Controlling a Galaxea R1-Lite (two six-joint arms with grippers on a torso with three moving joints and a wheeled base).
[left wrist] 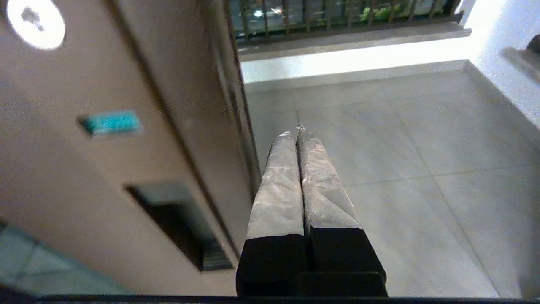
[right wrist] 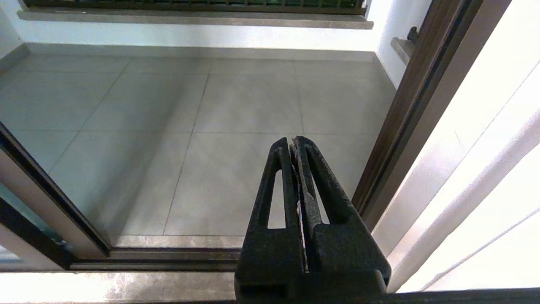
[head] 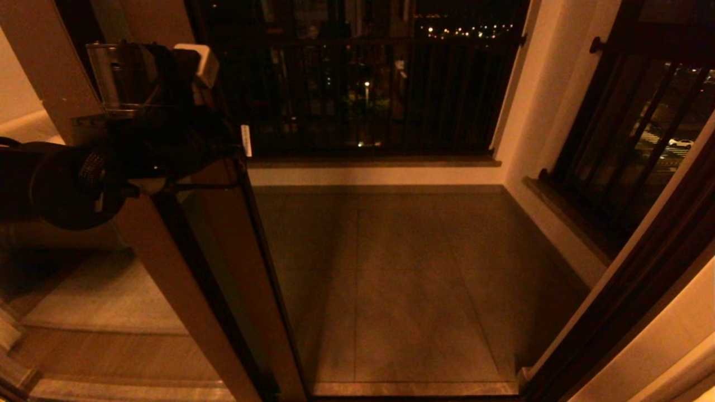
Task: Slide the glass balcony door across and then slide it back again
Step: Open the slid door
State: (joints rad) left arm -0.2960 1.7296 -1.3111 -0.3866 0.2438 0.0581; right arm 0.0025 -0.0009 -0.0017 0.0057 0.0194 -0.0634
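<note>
The glass balcony door (head: 234,262) stands slid over to the left, leaving a wide opening onto the balcony. In the left wrist view its brown stile (left wrist: 105,169) fills the side, with a dark recessed handle (left wrist: 177,223) in it. My left gripper (left wrist: 296,134) is shut on nothing and lies just beside the stile's edge; whether it touches I cannot tell. The left arm (head: 84,178) is raised at the door's edge. My right gripper (right wrist: 294,143), shut and holding nothing, hangs above the floor track (right wrist: 168,253) near the right jamb (right wrist: 405,109).
Grey balcony tiles (head: 402,279) run to a low white wall under a black barred railing (head: 363,89). A dark brown jamb (head: 631,290) bounds the opening on the right, with a barred window (head: 631,139) beyond it.
</note>
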